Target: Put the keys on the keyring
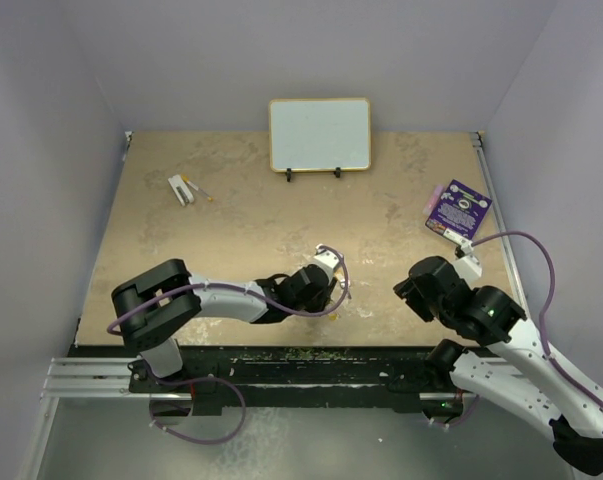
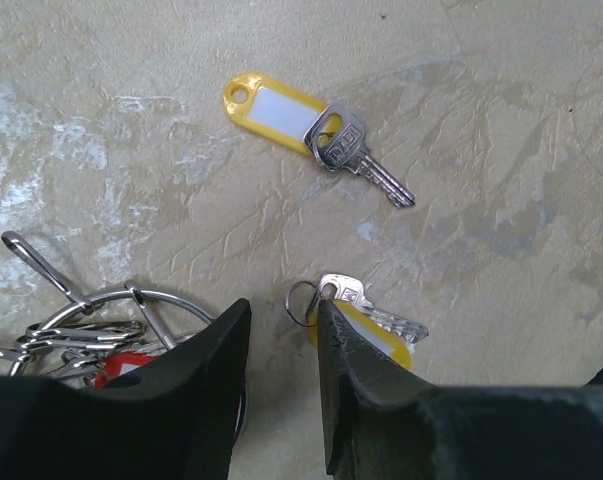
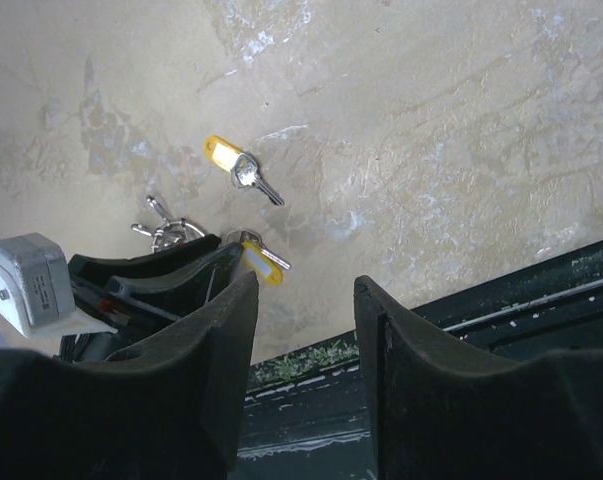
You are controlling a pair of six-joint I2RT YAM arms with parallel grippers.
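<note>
In the left wrist view a silver key with a yellow tag (image 2: 301, 125) lies flat on the tan table. A second yellow-tagged key (image 2: 381, 322) with a small split ring lies half under my left gripper's right finger (image 2: 356, 370). The keyring (image 2: 171, 297), a silver wire loop with several metal clips and a red tag (image 2: 121, 366) on it, lies beside the left finger. My left gripper (image 2: 281, 335) is open, low over the table, with nothing between its jaws. My right gripper (image 3: 306, 300) is open and empty, and sees both keys (image 3: 236, 167) (image 3: 264, 262) and the keyring (image 3: 171, 232).
A small whiteboard (image 1: 320, 134) stands at the back. A purple packet (image 1: 458, 208) lies at the right and a small white item (image 1: 184, 188) at the back left. The black rail (image 3: 501, 310) runs along the near table edge, below my right gripper.
</note>
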